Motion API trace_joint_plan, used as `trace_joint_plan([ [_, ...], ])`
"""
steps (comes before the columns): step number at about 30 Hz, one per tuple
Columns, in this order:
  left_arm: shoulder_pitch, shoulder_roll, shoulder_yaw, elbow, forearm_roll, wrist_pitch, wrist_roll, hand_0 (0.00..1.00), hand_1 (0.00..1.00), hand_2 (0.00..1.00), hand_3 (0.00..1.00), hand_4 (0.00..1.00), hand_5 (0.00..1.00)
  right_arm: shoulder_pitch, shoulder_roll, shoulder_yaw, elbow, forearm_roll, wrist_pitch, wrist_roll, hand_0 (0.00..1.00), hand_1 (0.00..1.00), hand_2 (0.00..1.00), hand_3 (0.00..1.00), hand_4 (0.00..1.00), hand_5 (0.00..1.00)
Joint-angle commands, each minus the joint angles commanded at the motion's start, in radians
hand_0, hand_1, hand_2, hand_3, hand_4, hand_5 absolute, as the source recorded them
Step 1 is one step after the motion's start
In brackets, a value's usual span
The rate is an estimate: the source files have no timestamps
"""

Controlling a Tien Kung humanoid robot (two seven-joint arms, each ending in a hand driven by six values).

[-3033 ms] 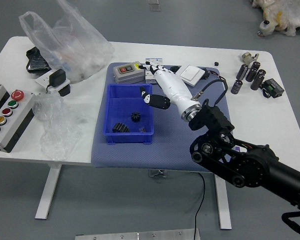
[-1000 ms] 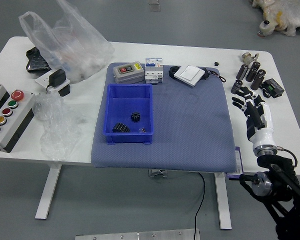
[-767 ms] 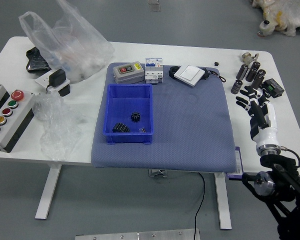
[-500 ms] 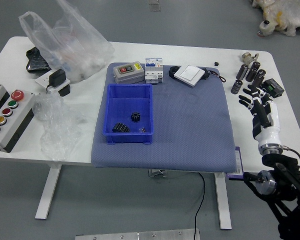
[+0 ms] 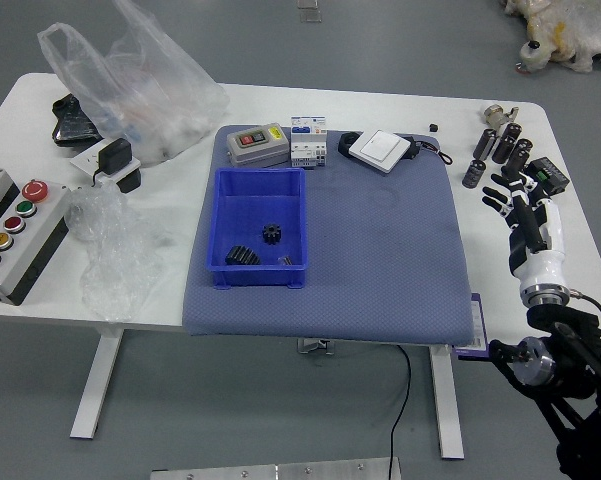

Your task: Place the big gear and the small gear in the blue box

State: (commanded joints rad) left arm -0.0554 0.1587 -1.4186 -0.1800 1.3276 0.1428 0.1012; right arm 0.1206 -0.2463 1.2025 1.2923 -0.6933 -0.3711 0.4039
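Inside the blue box (image 5: 230, 277), the big gear (image 5: 242, 256) and small gear (image 5: 272, 233) lie apart; both placements appear complete. Well right of the box, the right hand (image 5: 532, 222) is empty, fingers loosely extended; no gear seems left to place.

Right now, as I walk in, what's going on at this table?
A robot is putting gears in the blue box, and both look to be in: the big gear and the small gear lie on its floor, not touching. Its right hand is away at the right side of the table, fingers loosely spread, with nothing visible in them. The left hand is out of view.
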Motion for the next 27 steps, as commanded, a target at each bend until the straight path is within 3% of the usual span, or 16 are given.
trace_joint_plan([
  [14, -0.002, -0.010, -0.005, 0.000, -0.003, 0.001, -0.002, 0.627, 0.578, 0.549, 0.677, 0.713, 0.276, -0.005, 0.002, 0.025, -0.003, 0.002, -0.006, -0.002, 0.666, 0.599, 0.655, 0.653, 0.751, 0.488],
  [15, -0.003, -0.012, -0.005, 0.000, -0.003, 0.001, -0.003, 0.627, 0.578, 0.549, 0.676, 0.711, 0.277, -0.005, 0.002, 0.025, -0.002, 0.002, -0.007, -0.003, 0.614, 0.463, 0.626, 0.653, 0.745, 0.481],
  [20, -0.006, -0.019, 0.005, 0.000, -0.011, 0.000, -0.009, 0.627, 0.578, 0.549, 0.676, 0.711, 0.277, -0.003, 0.003, 0.027, 0.001, -0.001, -0.010, -0.004, 0.614, 0.463, 0.626, 0.653, 0.745, 0.481],
  [21, -0.007, -0.020, 0.008, 0.000, -0.013, 0.000, -0.010, 0.626, 0.578, 0.550, 0.677, 0.711, 0.276, -0.002, 0.003, 0.027, 0.001, -0.001, -0.010, -0.004, 0.560, 0.388, 0.520, 0.652, 0.740, 0.476],
  [27, -0.006, -0.025, 0.015, 0.000, -0.016, 0.000, -0.012, 0.626, 0.578, 0.550, 0.677, 0.711, 0.276, 0.000, 0.005, 0.026, 0.001, -0.005, -0.010, -0.007, 0.560, 0.388, 0.520, 0.652, 0.740, 0.476],
])
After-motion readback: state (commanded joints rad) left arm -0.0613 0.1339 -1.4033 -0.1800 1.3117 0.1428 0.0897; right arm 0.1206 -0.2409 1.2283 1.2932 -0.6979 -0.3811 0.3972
